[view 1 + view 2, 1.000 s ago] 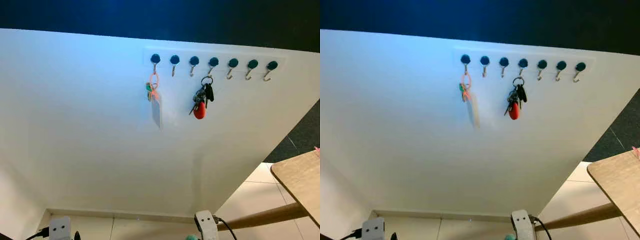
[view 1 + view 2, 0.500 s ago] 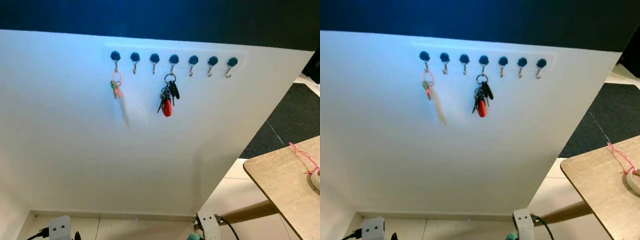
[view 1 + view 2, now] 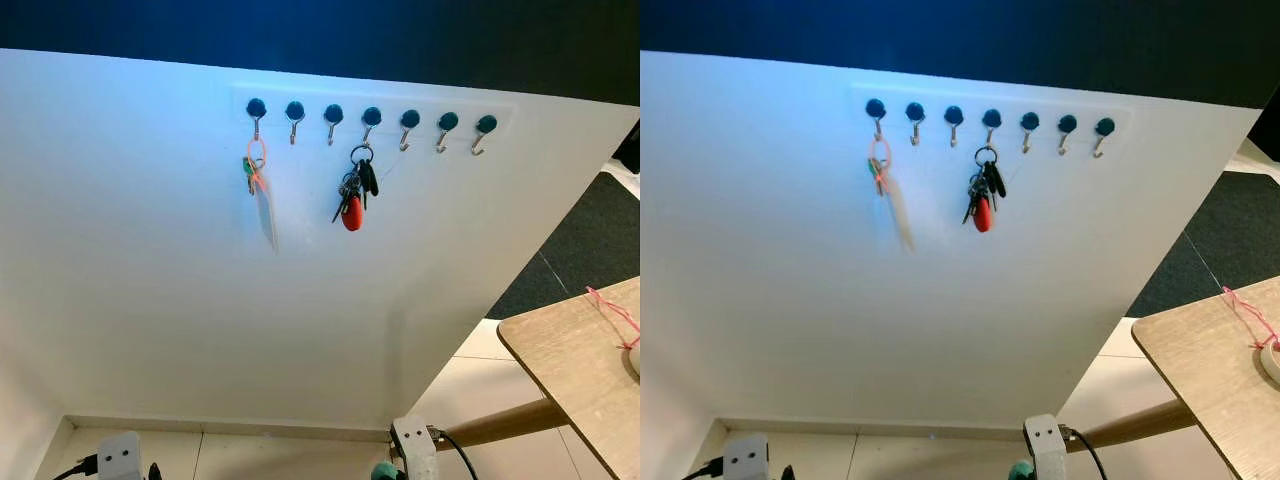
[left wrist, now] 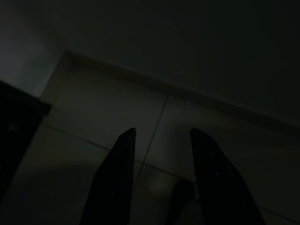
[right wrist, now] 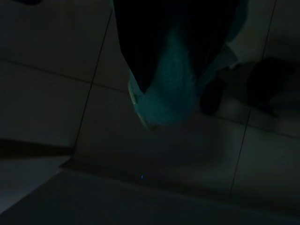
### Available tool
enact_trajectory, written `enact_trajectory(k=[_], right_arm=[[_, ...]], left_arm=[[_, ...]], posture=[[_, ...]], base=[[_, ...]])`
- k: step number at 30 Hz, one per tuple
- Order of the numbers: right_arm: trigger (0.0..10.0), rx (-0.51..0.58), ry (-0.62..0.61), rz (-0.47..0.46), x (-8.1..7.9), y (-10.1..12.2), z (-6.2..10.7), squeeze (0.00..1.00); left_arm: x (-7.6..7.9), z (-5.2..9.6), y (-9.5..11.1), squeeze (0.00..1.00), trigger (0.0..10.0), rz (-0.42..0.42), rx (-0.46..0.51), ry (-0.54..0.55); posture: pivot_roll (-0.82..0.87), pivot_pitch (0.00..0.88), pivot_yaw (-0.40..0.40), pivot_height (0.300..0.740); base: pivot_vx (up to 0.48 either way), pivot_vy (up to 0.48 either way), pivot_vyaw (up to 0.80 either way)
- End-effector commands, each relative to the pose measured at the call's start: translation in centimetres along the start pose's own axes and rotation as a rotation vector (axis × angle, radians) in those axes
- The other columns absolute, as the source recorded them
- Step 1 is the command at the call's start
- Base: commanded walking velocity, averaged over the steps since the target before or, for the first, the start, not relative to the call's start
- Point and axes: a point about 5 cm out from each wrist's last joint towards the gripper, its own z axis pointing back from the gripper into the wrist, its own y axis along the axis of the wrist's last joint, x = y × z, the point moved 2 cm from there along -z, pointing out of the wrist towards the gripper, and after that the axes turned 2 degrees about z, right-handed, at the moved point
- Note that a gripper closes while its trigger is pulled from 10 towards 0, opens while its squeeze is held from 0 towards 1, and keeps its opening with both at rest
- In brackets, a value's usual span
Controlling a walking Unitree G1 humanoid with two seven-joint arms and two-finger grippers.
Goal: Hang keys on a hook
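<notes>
A teal fluffy key fob (image 5: 168, 89) is held clamped in the low-hanging right gripper (image 5: 173, 70) for carrying, the left gripper (image 4: 161, 140) fingers are parted and empty, and the hook rail (image 3: 370, 112), at 12 o'clock, is framed further right than half a second ago, the camera having turned.

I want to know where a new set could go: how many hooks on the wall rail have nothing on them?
5: the second and third hooks from the left, and the last three on the right.
</notes>
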Motion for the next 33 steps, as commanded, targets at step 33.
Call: enact_trajectory(k=[33], right_arm=[[10.0, 1.377, -0.066, 0.372, -3.9, 23.2, 13.2, 0.0]], left_arm=[[8.8, 8.7, 16.0, 0.0, 10.0, -0.395, 0.769, -0.845]], posture=[[0.07, 0.091, -0.068, 0.74]], base=[[0.0, -0.029, 0.0]])
